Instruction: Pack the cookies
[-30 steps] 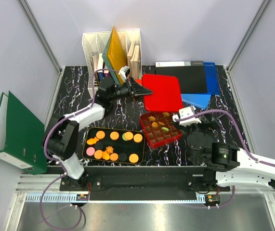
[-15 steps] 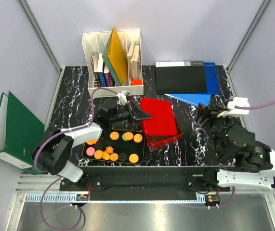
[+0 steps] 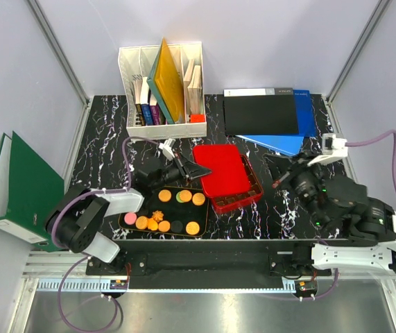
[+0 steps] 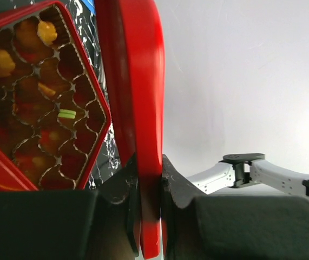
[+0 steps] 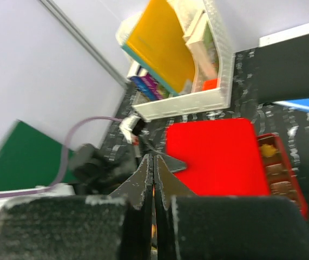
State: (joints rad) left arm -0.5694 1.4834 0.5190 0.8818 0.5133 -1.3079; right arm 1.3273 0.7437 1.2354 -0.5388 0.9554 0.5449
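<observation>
Red lid [image 3: 222, 168], pinched edge-on by the left gripper [image 3: 199, 168], hides from above most of the tin [image 3: 239, 201] whose cells the left wrist view shows holding a few cookies [image 4: 47, 31], while most lie on the black tray [image 3: 201, 214] beside those jaws; the right gripper [image 3: 279, 182], pressed together on nothing, hangs well apart.

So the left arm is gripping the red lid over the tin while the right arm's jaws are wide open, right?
Not quite: the right arm has its jaws shut, with nothing between them. The right wrist view shows its two fingers pressed together. The rest holds: the left arm grips the red lid by its edge in its jaws, partly over the tin.
</observation>
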